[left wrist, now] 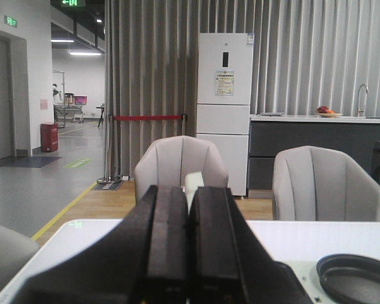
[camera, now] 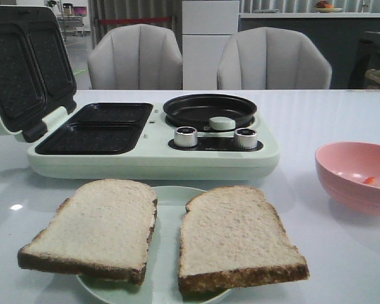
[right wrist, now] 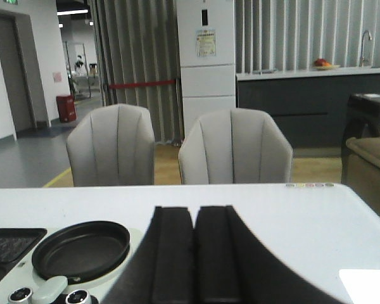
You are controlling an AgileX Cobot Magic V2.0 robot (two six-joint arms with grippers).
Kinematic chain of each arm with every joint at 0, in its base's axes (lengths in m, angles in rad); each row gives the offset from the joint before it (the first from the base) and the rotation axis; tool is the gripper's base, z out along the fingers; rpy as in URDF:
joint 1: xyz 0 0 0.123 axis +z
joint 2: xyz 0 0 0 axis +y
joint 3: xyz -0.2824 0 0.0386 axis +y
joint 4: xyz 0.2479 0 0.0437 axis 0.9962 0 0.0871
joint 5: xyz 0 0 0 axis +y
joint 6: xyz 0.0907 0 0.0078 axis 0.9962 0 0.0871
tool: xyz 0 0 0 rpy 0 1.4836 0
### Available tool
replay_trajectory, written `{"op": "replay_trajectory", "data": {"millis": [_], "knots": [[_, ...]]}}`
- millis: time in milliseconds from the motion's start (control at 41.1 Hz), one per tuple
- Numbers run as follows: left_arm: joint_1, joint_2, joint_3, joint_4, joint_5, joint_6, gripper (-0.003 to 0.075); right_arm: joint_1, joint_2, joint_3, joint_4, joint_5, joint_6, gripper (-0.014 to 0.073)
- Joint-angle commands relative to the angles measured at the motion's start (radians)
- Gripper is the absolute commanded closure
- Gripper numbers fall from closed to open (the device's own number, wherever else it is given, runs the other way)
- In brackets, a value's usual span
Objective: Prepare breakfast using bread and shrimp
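Two slices of bread lie side by side on a pale plate (camera: 168,202) at the table's near edge, the left slice (camera: 95,228) and the right slice (camera: 234,237). A small orange-pink shrimp (camera: 368,180) lies inside the pink bowl (camera: 342,183) at the right. Neither gripper shows in the front view. In the left wrist view my left gripper (left wrist: 189,190) is shut and holds nothing, raised above the table. My right gripper (right wrist: 194,212) is likewise shut and empty, above the table beside the round pan (right wrist: 79,250).
A pale green breakfast maker (camera: 152,158) stands behind the plate. Its lid (camera: 25,63) is tipped open at the left over the dark sandwich plates (camera: 101,130), and a round black pan (camera: 209,109) with two knobs sits on its right. Two grey chairs stand behind the table.
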Motion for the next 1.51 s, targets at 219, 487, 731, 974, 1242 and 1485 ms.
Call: {"op": "replay_trajectory", "data": {"millis": [219,487,731,974,1242,1485], "knots": [[-0.009,0.258,-0.197,-0.004,0.217,-0.005,0.0619,-0.004,0.306,-0.160,-0.058,0.172,-0.009,0.0559],[-0.009,0.366,-0.151,-0.008,0.283,-0.005,0.0619,-0.004,0.506,-0.145,-0.062,0.217,-0.009,0.0559],[-0.009,0.427,-0.138,-0.008,0.253,-0.005,0.0594,-0.004,0.657,-0.143,-0.063,0.226,-0.009,0.0505],[-0.009,0.473,-0.138,-0.005,0.255,0.009,0.0148,-0.004,0.695,-0.143,-0.066,0.194,-0.009,0.0097],[-0.156,0.524,-0.138,-0.045,0.201,0.203,0.0153,-0.004,0.695,-0.143,-0.066,0.142,-0.009,0.0056],[-0.513,0.617,-0.124,0.113,0.201,0.330,0.0158,-0.004,0.695,-0.143,-0.066,0.145,-0.009,0.0056]]}}
